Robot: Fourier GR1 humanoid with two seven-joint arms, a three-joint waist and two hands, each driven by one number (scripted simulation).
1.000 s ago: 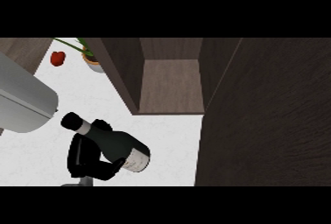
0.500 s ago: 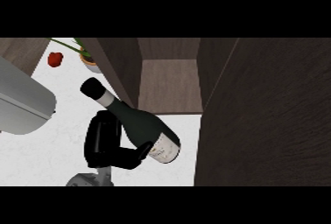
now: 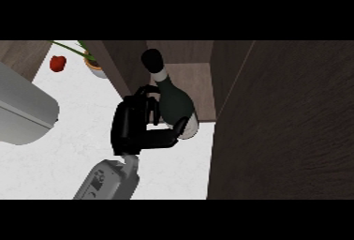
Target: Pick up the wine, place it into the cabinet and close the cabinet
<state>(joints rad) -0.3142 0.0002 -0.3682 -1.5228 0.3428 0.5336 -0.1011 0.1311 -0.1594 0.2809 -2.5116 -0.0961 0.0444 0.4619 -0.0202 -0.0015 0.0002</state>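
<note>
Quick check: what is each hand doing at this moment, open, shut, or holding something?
Right hand: not in view.
Left hand: shut on the wine bottle, holding it at the open cabinet.

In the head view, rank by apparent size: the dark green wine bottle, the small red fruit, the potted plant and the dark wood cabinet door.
1. Dark wood cabinet door, though nearest the camera.
2. Dark green wine bottle, held by the hand.
3. Potted plant, partly hidden.
4. Small red fruit.
</note>
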